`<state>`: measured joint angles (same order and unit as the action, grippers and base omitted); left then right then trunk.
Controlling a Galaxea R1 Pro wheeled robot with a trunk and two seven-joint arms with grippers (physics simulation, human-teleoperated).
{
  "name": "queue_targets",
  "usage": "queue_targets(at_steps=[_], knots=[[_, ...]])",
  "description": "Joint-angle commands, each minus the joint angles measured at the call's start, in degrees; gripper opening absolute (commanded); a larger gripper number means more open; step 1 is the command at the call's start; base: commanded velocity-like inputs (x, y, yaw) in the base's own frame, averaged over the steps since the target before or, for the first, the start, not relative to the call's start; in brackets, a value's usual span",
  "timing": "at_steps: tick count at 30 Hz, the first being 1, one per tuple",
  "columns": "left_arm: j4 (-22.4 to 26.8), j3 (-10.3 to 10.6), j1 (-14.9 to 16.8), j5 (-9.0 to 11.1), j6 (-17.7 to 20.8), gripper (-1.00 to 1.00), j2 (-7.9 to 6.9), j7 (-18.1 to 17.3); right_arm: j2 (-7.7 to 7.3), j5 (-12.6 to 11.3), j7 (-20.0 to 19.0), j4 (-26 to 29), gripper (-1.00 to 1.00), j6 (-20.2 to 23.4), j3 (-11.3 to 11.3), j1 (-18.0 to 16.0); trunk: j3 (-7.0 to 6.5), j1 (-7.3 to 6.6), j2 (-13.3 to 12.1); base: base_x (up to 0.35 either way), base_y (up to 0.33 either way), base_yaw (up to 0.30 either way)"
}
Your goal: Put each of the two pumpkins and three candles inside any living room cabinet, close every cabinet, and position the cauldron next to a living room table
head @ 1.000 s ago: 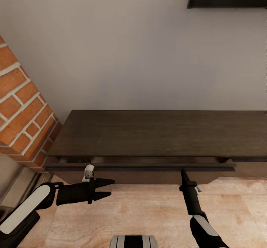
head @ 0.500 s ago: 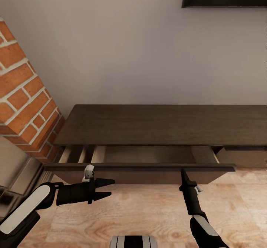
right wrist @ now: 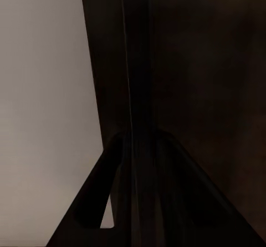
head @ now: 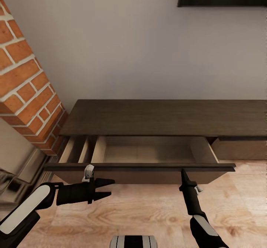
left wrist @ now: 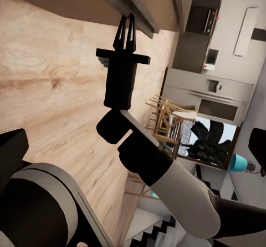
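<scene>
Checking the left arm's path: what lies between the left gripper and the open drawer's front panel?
In the head view, only bare light wood floor separates the left gripper from the dark-brown wooden cabinet's open drawer front.

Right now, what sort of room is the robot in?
Probably a living room: a long, low dark wooden cabinet with an open drawer stands against a plain wall, beside a brick chimney breast, on a wood floor. A kitchen appears beyond.

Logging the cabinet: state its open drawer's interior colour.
Light beige drawer interior, inside the dark-brown cabinet; head view shows it best.
</scene>
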<state>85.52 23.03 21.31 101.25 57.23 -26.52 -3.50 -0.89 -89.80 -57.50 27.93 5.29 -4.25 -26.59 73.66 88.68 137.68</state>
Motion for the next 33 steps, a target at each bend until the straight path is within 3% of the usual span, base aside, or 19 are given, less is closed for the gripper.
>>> queue_targets(at_steps=[1,33], knots=[[0.0,0.1,0.0,-0.2,0.1,1.0,-0.04,-0.4,0.01,-0.5,-0.7,0.1,-1.0,0.9,0.4,0.0,0.03,-0.04,0.0,-0.19,0.0,0.0],[-0.1,0.1,0.0,-0.2,0.0,1.0,-0.04,-0.4,0.01,-0.6,-0.7,0.2,-1.0,0.9,0.4,0.0,0.03,-0.04,0.0,-0.101,0.0,0.0]])
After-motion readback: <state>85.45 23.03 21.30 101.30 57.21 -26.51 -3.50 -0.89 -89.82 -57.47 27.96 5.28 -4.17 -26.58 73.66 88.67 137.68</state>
